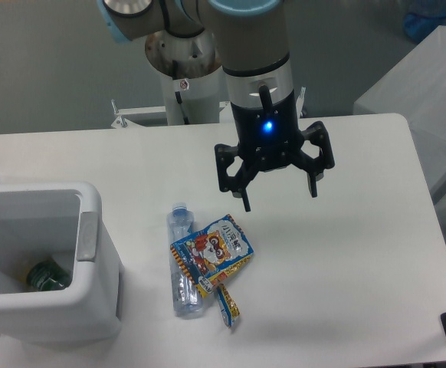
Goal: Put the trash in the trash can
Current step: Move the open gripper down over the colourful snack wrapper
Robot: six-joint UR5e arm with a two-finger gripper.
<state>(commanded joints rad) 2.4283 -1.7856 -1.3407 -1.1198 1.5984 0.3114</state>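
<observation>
Now — approach step | gripper (279,196) jaws wide, empty, above counter (345,253) | snack wrapper (214,255) overlaps bottle (182,264) | next — descend left, then trash can (93,238).

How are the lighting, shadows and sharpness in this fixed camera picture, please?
Fixed camera: soft, even light; faint shadows under the crumpled blue-yellow-red snack wrapper and beside the large white rectangular plastic bin; a blue indicator light glows above the open black two-finger gripper; everything reasonably sharp, slightly grainy.
</observation>
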